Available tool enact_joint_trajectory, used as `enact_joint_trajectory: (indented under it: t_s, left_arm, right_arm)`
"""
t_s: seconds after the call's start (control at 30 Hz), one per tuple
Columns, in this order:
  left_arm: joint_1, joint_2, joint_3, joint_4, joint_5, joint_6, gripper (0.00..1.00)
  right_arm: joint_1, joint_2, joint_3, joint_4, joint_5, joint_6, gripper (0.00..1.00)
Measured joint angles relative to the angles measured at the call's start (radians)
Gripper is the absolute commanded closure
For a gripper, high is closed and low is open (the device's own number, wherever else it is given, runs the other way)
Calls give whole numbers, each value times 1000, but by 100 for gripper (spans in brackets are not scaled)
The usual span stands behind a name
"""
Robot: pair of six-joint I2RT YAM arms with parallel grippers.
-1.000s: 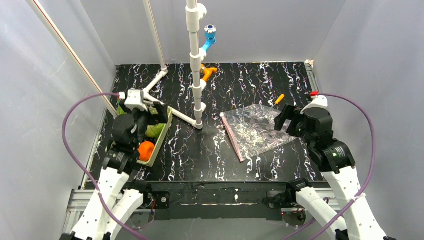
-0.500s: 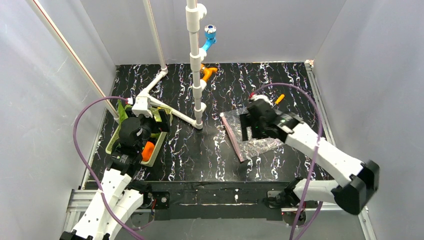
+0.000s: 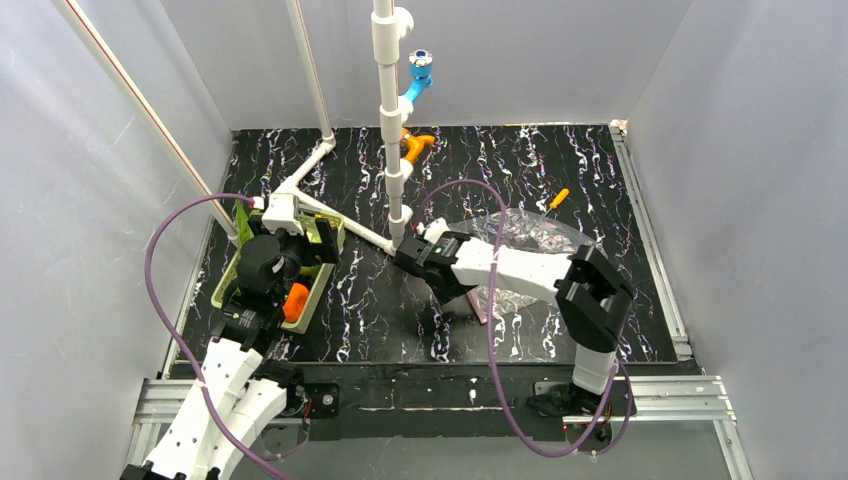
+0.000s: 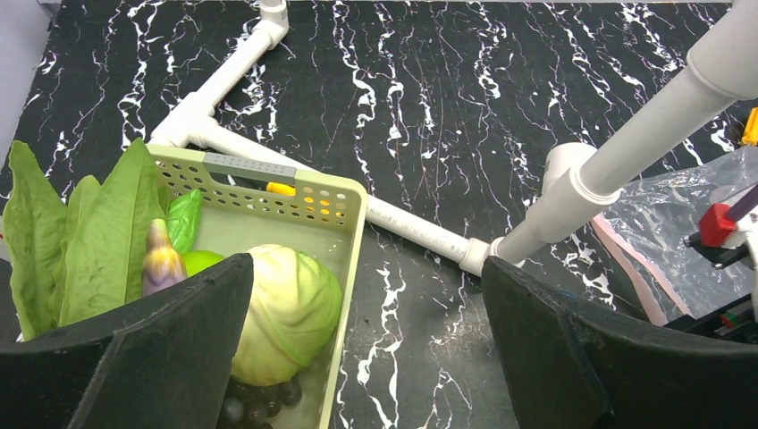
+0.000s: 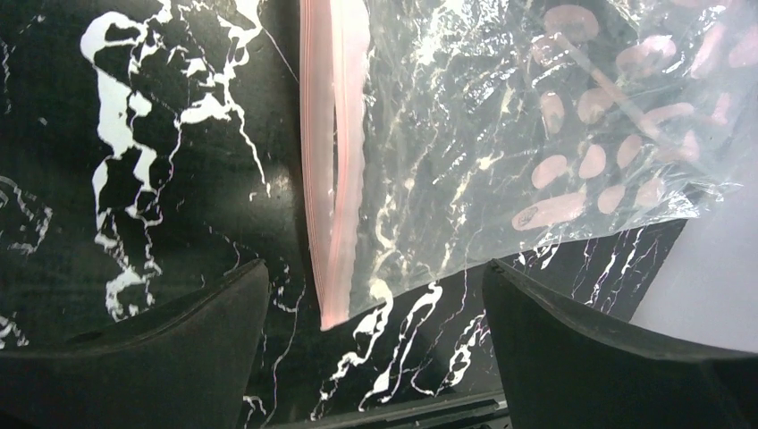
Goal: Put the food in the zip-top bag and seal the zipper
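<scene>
The clear zip-top bag [image 3: 530, 235] lies flat right of centre, and I see no food in it. Its pink zipper strip [image 5: 335, 179] runs along the left edge. My right gripper [image 3: 455, 292] is open and empty, and hovers over the near end of the strip [image 5: 375, 357]. The food sits in the pale green basket [image 3: 225, 285]: a cabbage [image 4: 286, 313], green leaves [image 4: 98, 232], a purple piece [image 4: 161, 264], a green round fruit [image 4: 201, 261], dark grapes [image 4: 259, 402] and an orange piece [image 3: 296, 302]. My left gripper [image 4: 366, 357] is open and empty above the basket's right rim [image 4: 353, 259].
A white pipe frame [image 3: 390, 120] stands at the middle back, with legs [image 4: 420, 232] running along the table between the basket and the bag. A small orange stick [image 3: 559, 198] lies beyond the bag. A blue and orange fitting [image 3: 418, 100] hangs on the pipe.
</scene>
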Motion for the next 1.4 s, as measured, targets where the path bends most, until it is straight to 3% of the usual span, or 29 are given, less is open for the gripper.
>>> enact_joint_trajectory:
  t_s: [0.17, 0.47, 0.8, 0.87, 1.03, 1.1, 1.23, 1.4]
  left_arm:
    - [0, 0, 0, 0, -2, 1, 1]
    - [0, 8, 0, 4, 5, 2, 1]
    - [0, 20, 0, 10, 6, 3, 0]
    - [0, 20, 0, 10, 6, 3, 1]
    - [0, 22, 0, 10, 22, 2, 1]
    - [-2, 27, 0, 10, 25, 2, 0]
    - [-8, 46, 0, 8, 31, -1, 0]
    - [-55, 56, 1, -11, 17, -23, 1]
  right_arm:
    - [3, 31, -22, 59, 81, 16, 35]
    - [0, 116, -38, 130, 171, 15, 37]
    - [0, 147, -43, 169, 236, 14, 52]
    - [0, 151, -53, 186, 253, 17, 60]
    - [0, 152, -98, 202, 296, 30, 91]
    - [0, 152, -106, 201, 305, 42, 98]
    - [0, 119, -137, 202, 310, 68, 99]
    - [0, -52, -191, 203, 250, 72, 99]
